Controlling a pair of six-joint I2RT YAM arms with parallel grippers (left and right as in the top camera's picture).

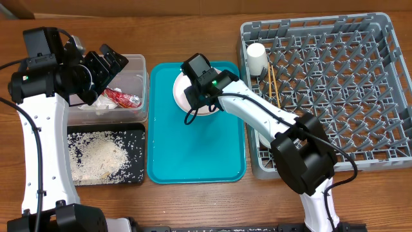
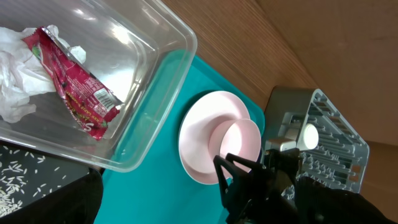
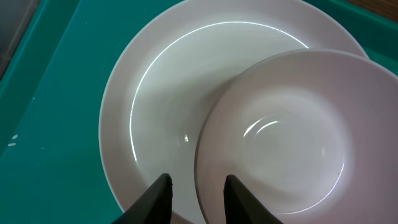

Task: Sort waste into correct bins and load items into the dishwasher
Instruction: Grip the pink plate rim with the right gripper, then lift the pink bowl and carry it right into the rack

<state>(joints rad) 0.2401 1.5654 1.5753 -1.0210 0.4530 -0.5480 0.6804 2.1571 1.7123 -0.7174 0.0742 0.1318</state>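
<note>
Bright, even light falls from above, and the overhead view is sharp, with only soft, short shadows on the teal tray (image 1: 193, 148). In the right wrist view a thin curved line of glare runs round the plate (image 3: 155, 112) and small highlights sit in the bowl (image 3: 280, 137). The fingers (image 3: 155, 200) of the right gripper (image 3: 194, 193) are dark and slightly soft. In the left wrist view reflections streak the clear tub (image 2: 149, 74), and the white cup (image 2: 309, 135) is washed out.

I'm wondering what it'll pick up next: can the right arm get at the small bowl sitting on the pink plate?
Probably yes. The right hand hangs close over the bowl, open astride its near rim, and nothing covers it on the pink plate.
</note>
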